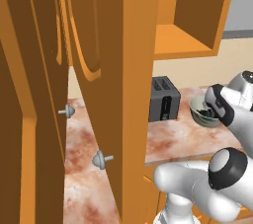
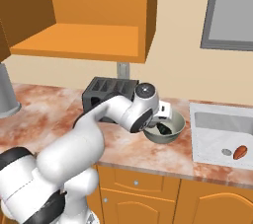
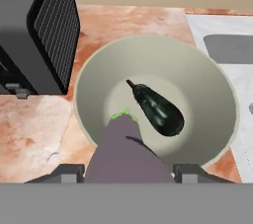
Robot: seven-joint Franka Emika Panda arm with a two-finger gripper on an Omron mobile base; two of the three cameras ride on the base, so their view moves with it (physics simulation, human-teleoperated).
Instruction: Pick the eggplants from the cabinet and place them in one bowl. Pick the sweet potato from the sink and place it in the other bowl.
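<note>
I had the pincer [image 3: 127, 171] poised just above the grey-green bowl [image 3: 212, 90], and from the hand camera I saw a purple eggplant [image 3: 126, 154] clamped between its fingers, green cap pointing down into the bowl. The jaws stood wide apart, closed on that eggplant. A second eggplant [image 3: 157, 108], dark and glossy, already lay on the bowl's floor, slantwise, its stem toward the toaster [image 3: 37, 30]. Whether the held one touched it I could not tell.

The bowl sat on the marbled table [image 3: 34, 129], just beside the black toaster on one side and near the sink's [image 2: 222, 139] pale rim on the other. From the right base camera the arm [image 2: 99, 124] arched over in front of the toaster with its hand tipped down over the bowl, and the sweet potato [image 2: 240, 152] lay in the basin, close to the round drain [image 2: 226, 152], well apart from the bowl.

From the left base camera the cabinet [image 1: 188, 16] hung above the table with its shelf bare where I could see it, and its open door [image 1: 108, 85] filled much of the foreground, two grey knobs [image 1: 101, 159] showing. The bowl there was partly hidden behind the robot's wrist.
</note>
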